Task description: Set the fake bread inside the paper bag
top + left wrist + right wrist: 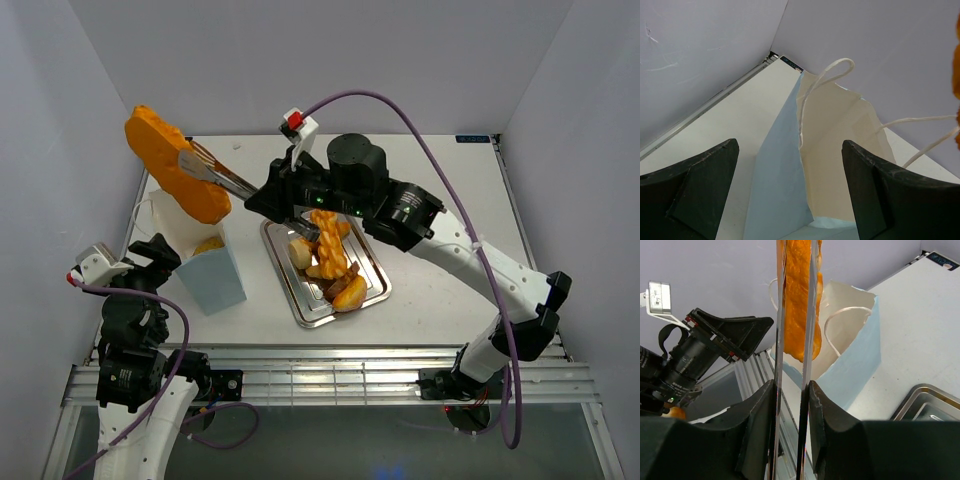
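Note:
A long orange loaf of fake bread (175, 165) (800, 300) hangs in the air, pinched between the blades of silver tongs (215, 172) (807, 365). My right gripper (262, 195) (792, 405) is shut on the tongs' handles. The loaf hovers above and slightly behind the open mouth of the pale blue paper bag (205, 270) (785, 175) (855, 350). A tan bun (208, 243) shows inside the bag. More pastries (330, 255) lie on the silver tray (305, 315). My left gripper (150, 255) (790, 200) stands open just beside the bag's near-left corner, holding nothing.
The tray (925, 400) sits right of the bag at mid-table. Grey walls close in at the left and back. The bag's white string handles (832, 70) stick up. The left arm's wrist (700, 350) is close to the bag.

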